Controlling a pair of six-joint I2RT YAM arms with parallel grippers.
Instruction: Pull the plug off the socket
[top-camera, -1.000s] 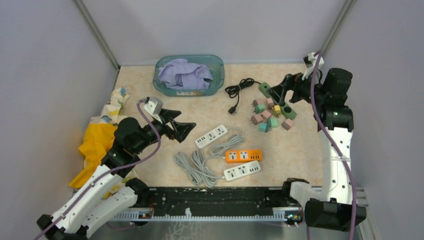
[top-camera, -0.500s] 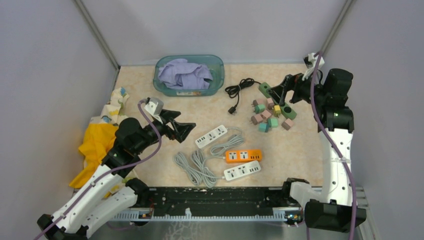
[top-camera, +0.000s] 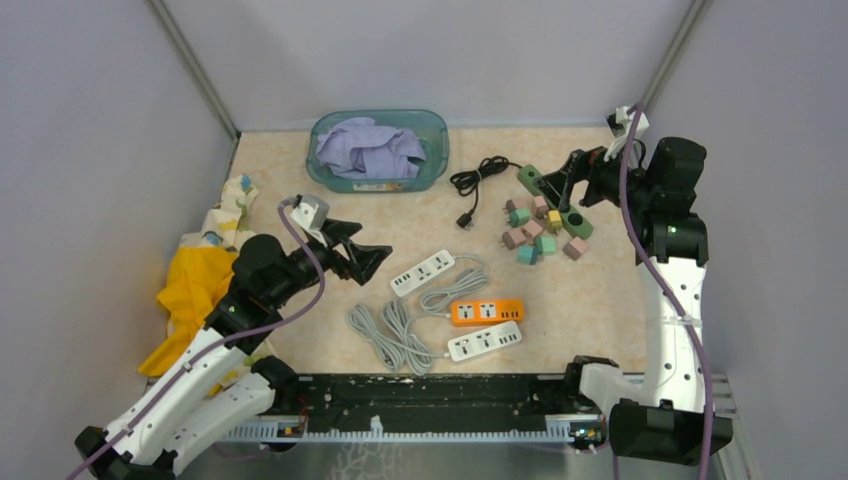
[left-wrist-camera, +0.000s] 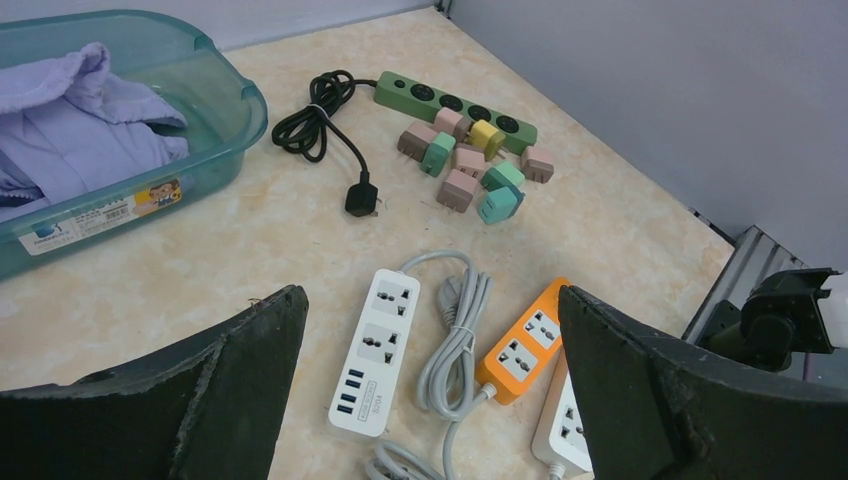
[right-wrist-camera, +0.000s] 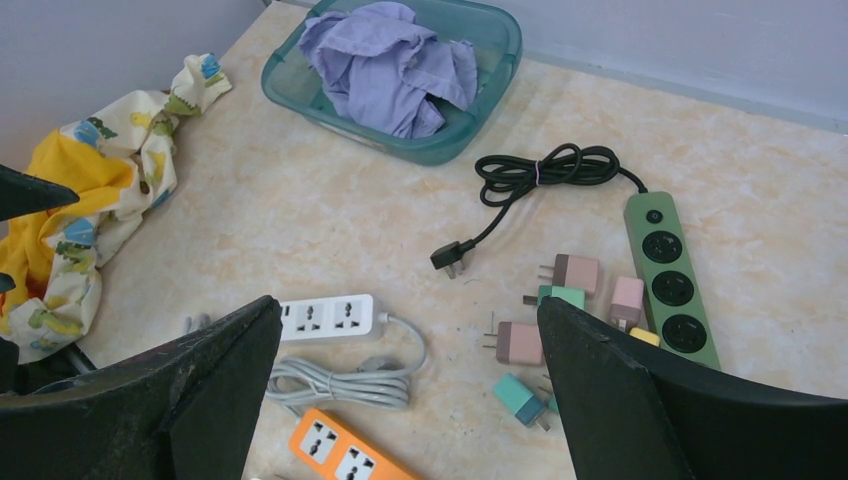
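Observation:
A green power strip lies at the back right, and its black cord coils to its left. It also shows in the left wrist view and the right wrist view. Its visible sockets look empty. Several loose pink, teal and yellow plug adapters lie against its near side. My right gripper hangs open above the strip, holding nothing. My left gripper is open and empty, left of a white power strip.
An orange strip and a second white strip lie at the front centre with bundled grey cords. A teal bin of purple cloth stands at the back. A yellow patterned cloth lies at the left wall.

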